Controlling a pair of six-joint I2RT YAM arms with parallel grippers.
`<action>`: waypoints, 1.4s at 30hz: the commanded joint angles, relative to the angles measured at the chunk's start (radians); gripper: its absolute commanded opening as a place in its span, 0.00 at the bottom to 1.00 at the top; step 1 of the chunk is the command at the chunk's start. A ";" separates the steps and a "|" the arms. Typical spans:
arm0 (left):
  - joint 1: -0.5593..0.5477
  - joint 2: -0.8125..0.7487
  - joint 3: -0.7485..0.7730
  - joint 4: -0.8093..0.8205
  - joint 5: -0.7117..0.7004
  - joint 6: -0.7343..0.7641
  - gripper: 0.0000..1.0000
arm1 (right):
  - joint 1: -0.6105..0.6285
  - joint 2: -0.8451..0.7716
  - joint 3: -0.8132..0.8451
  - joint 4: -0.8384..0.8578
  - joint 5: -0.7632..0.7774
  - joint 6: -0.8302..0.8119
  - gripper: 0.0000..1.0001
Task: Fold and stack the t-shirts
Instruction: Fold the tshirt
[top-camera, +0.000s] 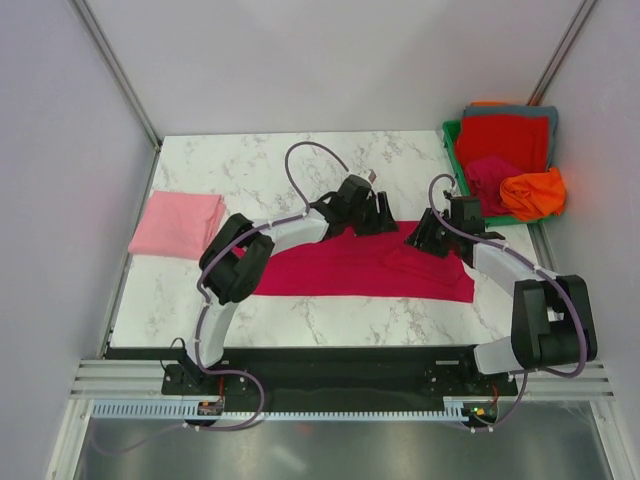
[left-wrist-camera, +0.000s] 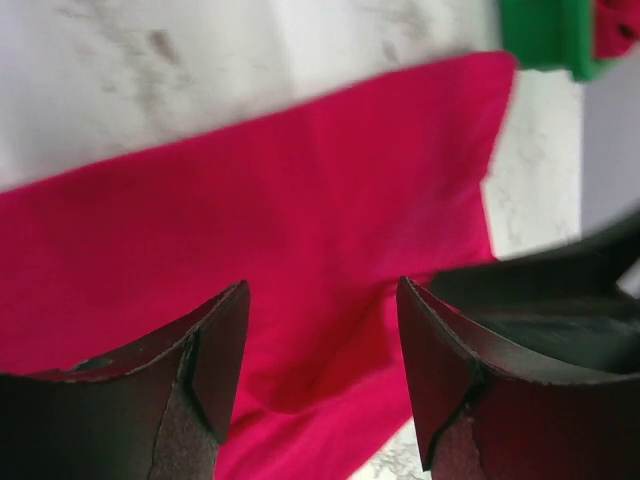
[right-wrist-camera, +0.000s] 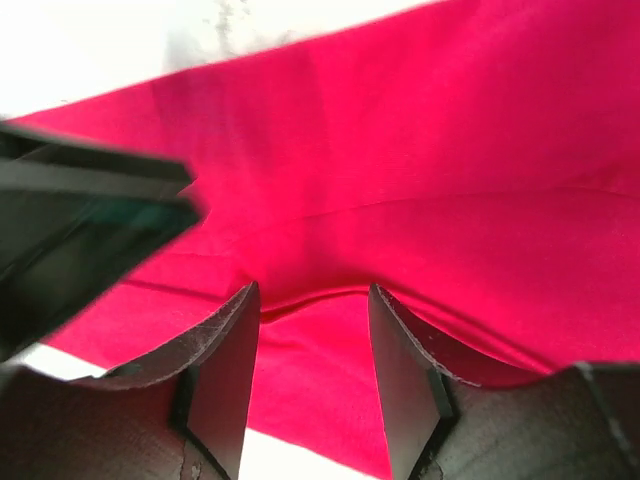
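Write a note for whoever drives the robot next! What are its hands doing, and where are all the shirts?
Left gripper: open, holding nothing, low over the crimson t-shirt near its far edge.
Right gripper: open, a crease of that shirt between its fingers, not pinched.
The crimson t-shirt lies as a long strip mid-table, partly folded.
Folded light pink t-shirt: at the table's left side.
In the green bin, far right: red shirt, magenta shirt, orange shirt, grey shirt, heaped.
Done: pink one folded.
Left: finish the crimson, stack it, then the bin's shirts.
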 joint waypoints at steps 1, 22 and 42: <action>-0.030 -0.088 -0.029 0.181 0.006 0.069 0.67 | -0.005 0.045 0.022 0.065 0.027 -0.018 0.54; -0.023 0.378 0.569 -0.225 0.232 -0.077 0.63 | -0.005 -0.002 -0.222 0.207 -0.253 0.089 0.50; -0.021 0.218 0.326 -0.006 0.223 -0.029 0.66 | 0.018 -0.527 -0.124 -0.302 0.013 0.054 0.56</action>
